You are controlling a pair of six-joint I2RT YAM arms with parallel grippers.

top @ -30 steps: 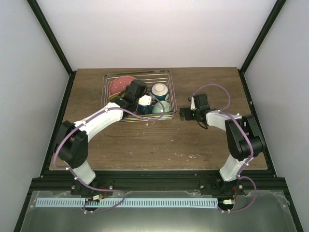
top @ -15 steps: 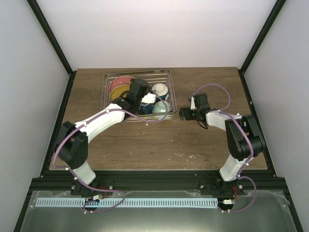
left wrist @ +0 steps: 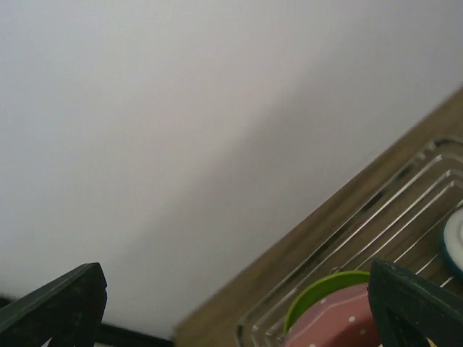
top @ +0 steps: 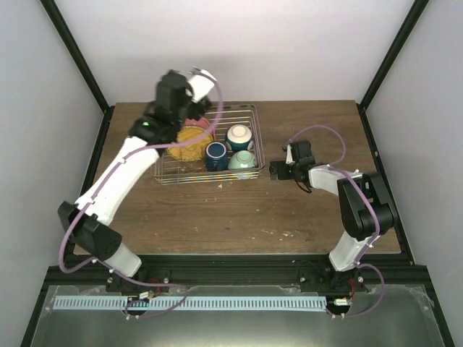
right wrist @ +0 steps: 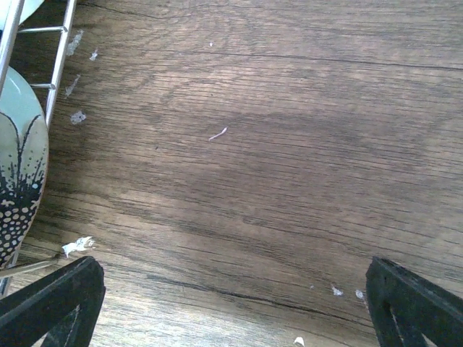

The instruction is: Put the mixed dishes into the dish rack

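Lifted out of the rectangular silver wire dish rack (top: 235, 114) within the last second and swung high over its far left corner: left gripper (top: 177, 85).

Top view, inside the rack: yellow round plate (top: 192, 142), dark blue mug (top: 215, 155), cream bowl (top: 239, 136), pale mint bowl (top: 244, 160). Right gripper (top: 275, 171) low, just beside the rack's right wall.

Left wrist view: fingers (left wrist: 65, 303) spread wide, nothing between; pink scalloped plate (left wrist: 336, 324) just in front of the green plate.

Right wrist view: fingers spread, empty, above wooden table (right wrist: 253, 181); mint bowl at left edge.

Handle all dishes as rigid, glazed, slippery, breakable. Pinch plates at the rim, bowls and mug over the wall.
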